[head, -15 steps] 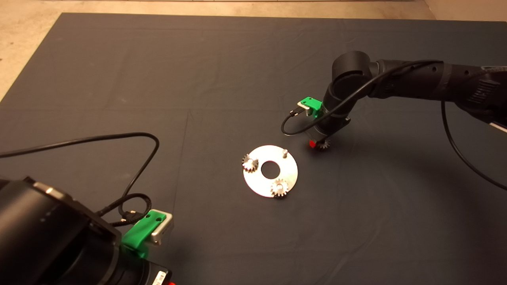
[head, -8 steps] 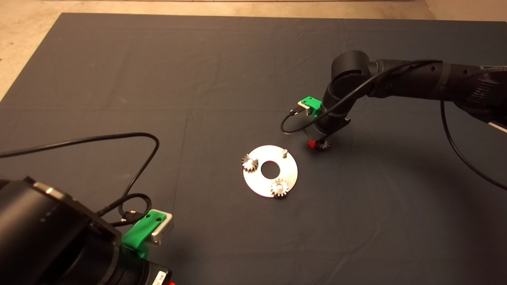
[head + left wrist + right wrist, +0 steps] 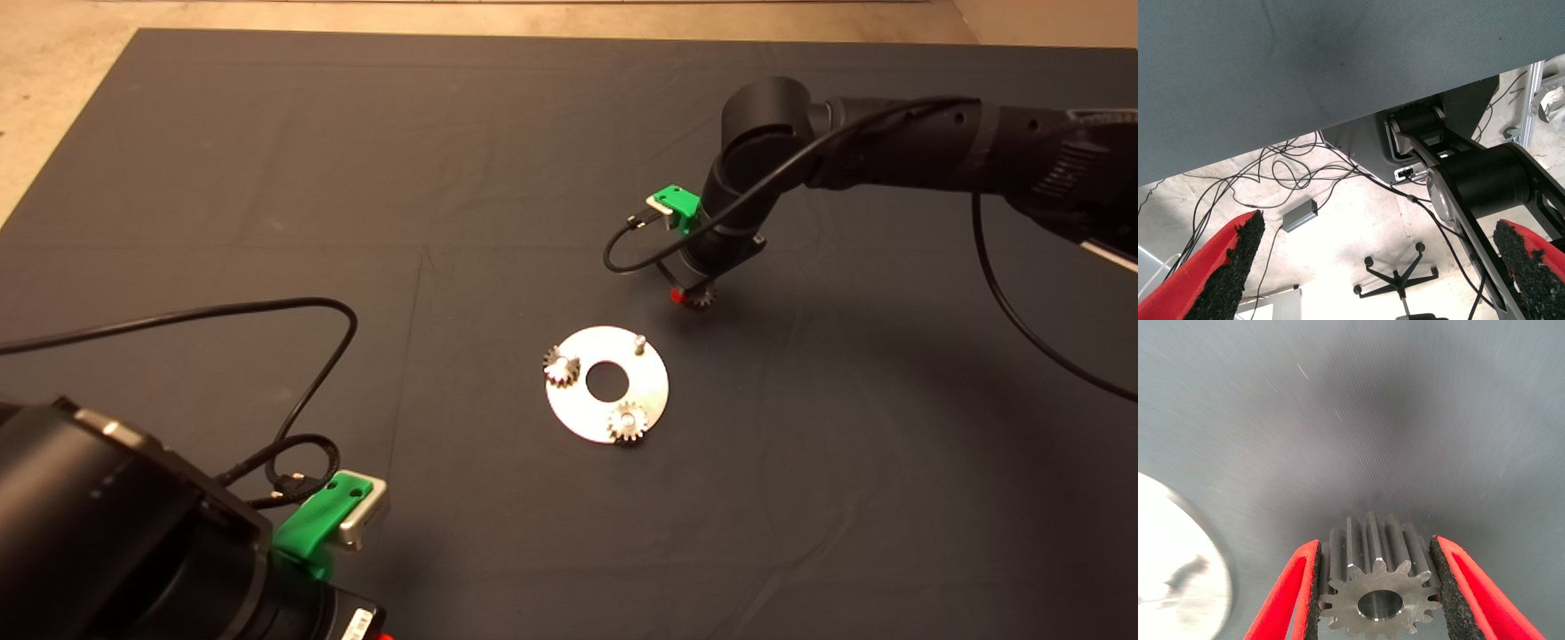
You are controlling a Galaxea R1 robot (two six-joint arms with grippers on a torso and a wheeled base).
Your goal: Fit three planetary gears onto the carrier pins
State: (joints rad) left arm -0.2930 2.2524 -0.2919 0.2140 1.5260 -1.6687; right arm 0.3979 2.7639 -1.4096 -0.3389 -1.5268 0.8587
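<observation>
With my right pincer (image 3: pixel 1375 600) clamped on the last gear (image 3: pixel 1376 577) just beyond the disc (image 3: pixel 607 384), I should centre its bore over the bare pin (image 3: pixel 638 341), level, then lower.

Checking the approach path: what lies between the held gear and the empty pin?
Only bare mat separates the gear from the empty pin, per head view.

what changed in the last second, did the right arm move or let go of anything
The right gripper, shut on the third gear, rose and shifted away from the camera and toward the left arm's side, nearing the bare pin. Nothing was released. The disc, its two seated gears and the parked left gripper stayed put.
</observation>
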